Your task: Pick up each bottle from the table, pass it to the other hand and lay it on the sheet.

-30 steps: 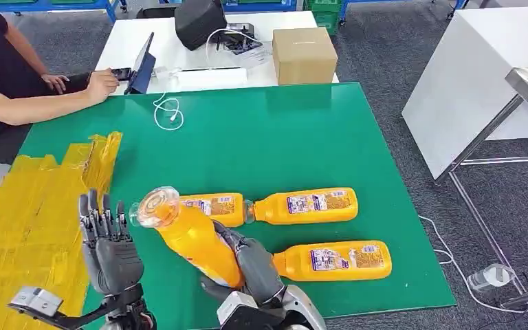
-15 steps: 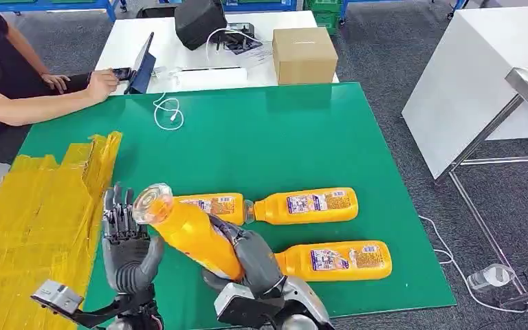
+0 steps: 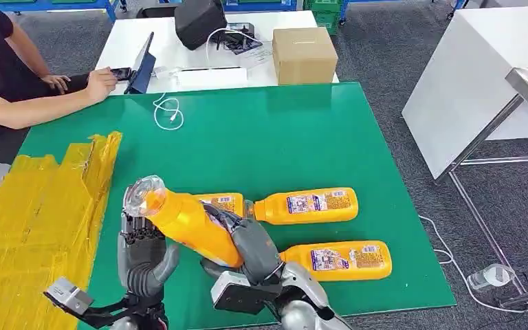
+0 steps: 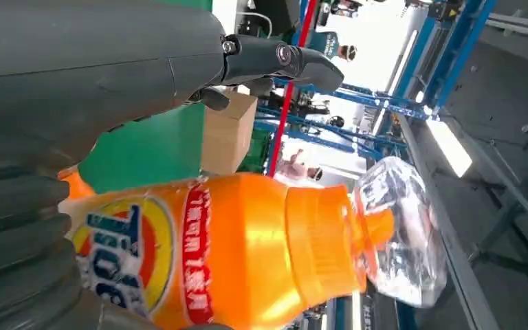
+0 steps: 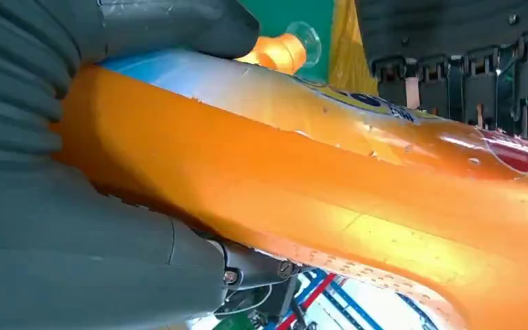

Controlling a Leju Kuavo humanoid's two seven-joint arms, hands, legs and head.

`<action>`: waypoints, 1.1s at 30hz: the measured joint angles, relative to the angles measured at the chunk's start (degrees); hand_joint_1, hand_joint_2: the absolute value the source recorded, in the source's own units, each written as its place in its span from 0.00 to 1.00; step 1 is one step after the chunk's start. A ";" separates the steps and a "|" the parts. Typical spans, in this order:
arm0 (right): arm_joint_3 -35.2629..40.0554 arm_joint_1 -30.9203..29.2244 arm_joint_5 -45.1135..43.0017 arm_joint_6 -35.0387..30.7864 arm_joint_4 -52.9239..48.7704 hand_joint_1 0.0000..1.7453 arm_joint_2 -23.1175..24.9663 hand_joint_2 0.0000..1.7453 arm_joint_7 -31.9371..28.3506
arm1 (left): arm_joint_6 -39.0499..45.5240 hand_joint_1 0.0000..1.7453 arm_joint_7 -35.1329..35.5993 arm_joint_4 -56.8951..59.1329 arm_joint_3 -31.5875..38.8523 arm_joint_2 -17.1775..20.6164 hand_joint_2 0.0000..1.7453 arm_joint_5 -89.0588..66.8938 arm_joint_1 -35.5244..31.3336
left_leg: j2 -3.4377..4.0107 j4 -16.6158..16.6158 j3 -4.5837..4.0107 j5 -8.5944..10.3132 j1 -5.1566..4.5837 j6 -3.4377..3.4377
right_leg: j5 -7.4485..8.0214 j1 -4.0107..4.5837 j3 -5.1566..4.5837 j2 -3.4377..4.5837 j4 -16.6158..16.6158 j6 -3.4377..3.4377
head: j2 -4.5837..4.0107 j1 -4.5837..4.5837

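A close view from behind the robot's right hand (image 5: pixel 75 227). Its thick grey thumb and ribbed grey cover wrap an orange bottle (image 5: pixel 330 206) that crosses the frame, glossy, with a blue and red label partly showing. Just past the hand's grip, on the far side of the bottle, the dark fingers of the left hand (image 5: pixel 467 75) hang close to the bottle's surface; contact cannot be told. Beyond the thumb lies a second orange bottle (image 5: pixel 282 51) with a clear cap, on green table (image 5: pixel 282 17) beside a yellow sheet (image 5: pixel 347 48).
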 measured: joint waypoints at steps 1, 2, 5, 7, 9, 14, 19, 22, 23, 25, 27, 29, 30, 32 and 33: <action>0.00 -0.12 0.00 0.04 0.06 1.00 -0.05 1.00 0.02 | -0.02 0.00 0.00 0.11 -0.02 0.00 1.00 0.00 -0.05 | 0.00 0.00 0.00 0.00 0.00 0.00 | 0.00 0.00 0.00 0.00 0.00 0.00 | 0.00 0.00; 0.00 -0.20 0.00 0.09 0.07 1.00 -0.07 1.00 0.04 | -0.09 0.00 0.00 0.15 -0.07 0.00 1.00 0.00 -0.08 | 0.00 0.00 0.00 0.00 0.00 0.00 | 0.00 0.00 0.00 0.00 0.00 0.00 | 0.00 0.00; 0.00 -0.72 0.48 0.72 0.44 1.00 -0.07 1.00 0.24 | -0.76 0.00 0.00 0.50 -0.31 0.11 1.00 -0.57 -0.35 | 0.00 0.00 -0.01 0.00 0.00 0.00 | 0.00 0.00 0.00 0.00 0.00 0.00 | 0.00 0.00; 0.04 -1.26 1.07 1.24 0.81 1.00 0.09 1.00 0.39 | -0.74 0.00 0.00 0.87 -0.52 0.20 1.00 -1.20 -0.62 | 0.00 0.00 -0.01 0.00 0.00 0.00 | 0.00 0.00 0.00 0.00 0.00 0.00 | 0.00 0.00; 0.24 -1.69 1.57 1.64 1.18 1.00 0.43 1.00 0.59 | -0.61 0.00 0.00 1.31 -1.11 0.42 1.00 -1.94 -0.90 | -0.01 0.00 -0.01 0.00 0.00 0.01 | 0.00 0.00 0.00 0.00 0.01 0.00 | 0.00 -0.02; 0.63 -2.07 1.90 1.73 1.97 1.00 0.92 1.00 0.68 | -0.57 0.00 0.00 2.01 -1.40 0.55 1.00 -2.38 -1.29 | -0.01 0.00 -0.04 0.00 0.00 0.01 | 0.00 0.00 -0.01 -0.01 0.01 0.00 | 0.00 -0.02; 2.63 -3.09 4.13 2.82 3.39 1.00 2.10 1.00 1.60 | 0.02 0.00 0.00 3.67 -2.14 0.99 1.00 -3.83 -2.08 | -0.01 0.00 -0.04 0.01 0.00 0.01 | 0.00 0.01 -0.02 0.00 0.01 0.00 | 0.00 0.00; 4.53 -4.27 5.44 2.99 5.29 1.00 3.45 1.00 2.30 | 0.22 0.00 -0.04 4.68 -2.03 1.12 1.00 -4.13 -2.35 | 0.02 0.00 -0.05 0.01 0.01 0.01 | 0.00 0.01 -0.04 0.00 0.01 0.00 | 0.00 -0.04; 5.07 -4.79 5.53 2.99 6.12 1.00 3.78 1.00 2.36 | 0.39 0.00 -0.04 4.88 -1.92 1.18 1.00 -4.15 -2.36 | 0.02 0.00 -0.04 0.01 0.02 0.01 | 0.00 0.01 -0.04 0.00 0.02 0.00 | 0.00 0.00; 6.01 -5.54 5.64 2.91 7.34 1.00 4.32 1.00 2.36 | 0.61 1.00 -0.09 5.20 -1.58 1.40 1.00 -4.15 -2.30 | 0.00 0.00 -0.05 0.02 0.02 0.00 | 0.00 0.01 -0.04 -0.01 0.01 0.00 | 0.00 0.00; 6.67 -6.22 5.68 2.91 8.31 1.00 4.68 1.00 2.36 | 0.87 1.00 -0.13 5.40 -1.18 1.44 1.00 -4.13 -2.20 | 0.00 0.00 -0.06 0.02 0.02 0.01 | 0.00 0.01 -0.05 -0.01 0.02 0.00 | 0.00 0.00; 7.32 -6.86 5.81 2.91 9.31 1.00 5.00 1.00 2.38 | 1.69 1.00 -0.15 5.44 -0.96 1.47 1.00 -4.17 -2.14 | 0.01 0.00 -0.08 0.02 0.01 0.01 | 0.00 0.01 -0.06 0.00 0.02 0.00 | 0.00 0.00; 7.50 -7.09 5.81 2.91 9.66 1.00 5.14 1.00 2.36 | 1.79 1.00 -0.20 5.44 -0.85 1.47 1.00 -4.20 -2.08 | 0.01 0.00 -0.09 0.02 0.01 0.01 | 0.00 0.00 -0.08 0.00 0.01 0.00 | 0.00 -0.02; 7.96 -7.53 5.81 2.91 10.30 1.00 5.29 1.00 2.36 | 1.84 1.00 -0.22 5.46 -0.55 1.51 1.00 -4.22 -1.92 | 0.00 0.00 -0.10 0.02 0.00 0.01 | 0.00 0.00 -0.09 0.00 0.01 0.00 | 0.00 0.00; 8.11 -7.66 5.79 2.91 10.58 1.00 5.35 1.00 2.36 | 1.86 1.00 -0.24 5.47 -0.39 1.51 1.00 -4.22 -1.88 | 0.00 0.00 -0.11 0.02 0.00 0.01 | 0.00 0.00 -0.10 0.00 0.01 0.00 | 0.00 0.00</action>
